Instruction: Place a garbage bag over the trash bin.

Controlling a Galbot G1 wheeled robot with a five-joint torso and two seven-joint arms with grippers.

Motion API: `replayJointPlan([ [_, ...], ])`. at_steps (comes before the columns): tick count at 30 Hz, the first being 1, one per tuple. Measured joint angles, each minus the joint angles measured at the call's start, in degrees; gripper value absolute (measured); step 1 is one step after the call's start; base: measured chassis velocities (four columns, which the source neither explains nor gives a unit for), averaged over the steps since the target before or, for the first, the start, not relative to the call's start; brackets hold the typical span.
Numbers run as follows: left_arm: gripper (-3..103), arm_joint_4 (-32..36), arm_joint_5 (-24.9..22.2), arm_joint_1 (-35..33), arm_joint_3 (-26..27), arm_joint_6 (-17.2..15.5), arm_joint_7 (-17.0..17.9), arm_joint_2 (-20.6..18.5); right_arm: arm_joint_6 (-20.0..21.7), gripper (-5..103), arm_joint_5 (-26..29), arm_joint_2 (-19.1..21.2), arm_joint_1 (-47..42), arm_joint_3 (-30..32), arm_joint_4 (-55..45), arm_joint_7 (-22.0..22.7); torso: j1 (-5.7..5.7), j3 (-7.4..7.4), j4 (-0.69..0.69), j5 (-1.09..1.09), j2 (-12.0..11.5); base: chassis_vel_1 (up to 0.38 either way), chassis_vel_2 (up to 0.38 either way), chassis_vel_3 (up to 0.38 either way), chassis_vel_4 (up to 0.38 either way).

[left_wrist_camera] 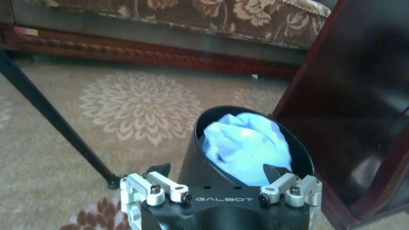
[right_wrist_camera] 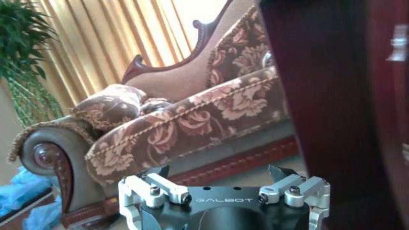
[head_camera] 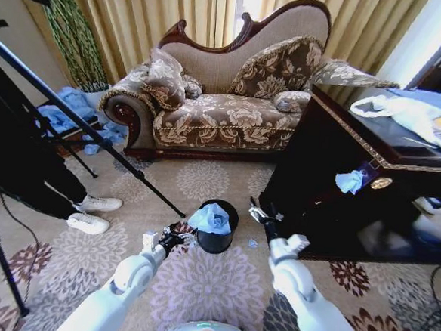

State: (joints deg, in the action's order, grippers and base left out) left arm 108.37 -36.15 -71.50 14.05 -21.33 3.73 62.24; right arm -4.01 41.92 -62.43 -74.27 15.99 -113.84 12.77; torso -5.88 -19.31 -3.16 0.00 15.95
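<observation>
black, smooth round trash bin (head_camera: 218, 227) stands at lower centre of the head view on patterned carpet. pale-blue crinkly film garbage bag (head_camera: 211, 219) sits bunched inside it. left gripper (head_camera: 174, 237) beside the bin, jaws spread; right gripper (head_camera: 259, 214) likewise spread, empty.

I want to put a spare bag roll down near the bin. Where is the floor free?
Bare carpet lies between the trash bin and the sofa, and nearer the robot between its arms. It is crowded at the bin: the left pincer sits beside it, the dark cabinet and right pincer on the other side.
</observation>
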Motion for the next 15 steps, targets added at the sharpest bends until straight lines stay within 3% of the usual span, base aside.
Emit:
replayJointPlan([
  [10, 103, -3.8, -3.1, 6.6, -2.5, -1.6, 0.7, 1.7, -1.0, 100, -2.7, -2.2, -5.3, 4.4, -0.7, -0.2, 0.0, 0.0, 0.01, 0.01, 0.0, 0.0, 0.0, 0.0, 0.0],
  [15, 92, -6.2, -3.4, 8.4, -3.8, -2.3, -0.1, 1.9, -1.0, 100, -2.6, -1.9, -5.5, 5.3, -1.0, 0.4, 0.0, 0.0, 0.01, 0.0, 0.0, 0.0, 0.0, 0.0, 0.0],
])
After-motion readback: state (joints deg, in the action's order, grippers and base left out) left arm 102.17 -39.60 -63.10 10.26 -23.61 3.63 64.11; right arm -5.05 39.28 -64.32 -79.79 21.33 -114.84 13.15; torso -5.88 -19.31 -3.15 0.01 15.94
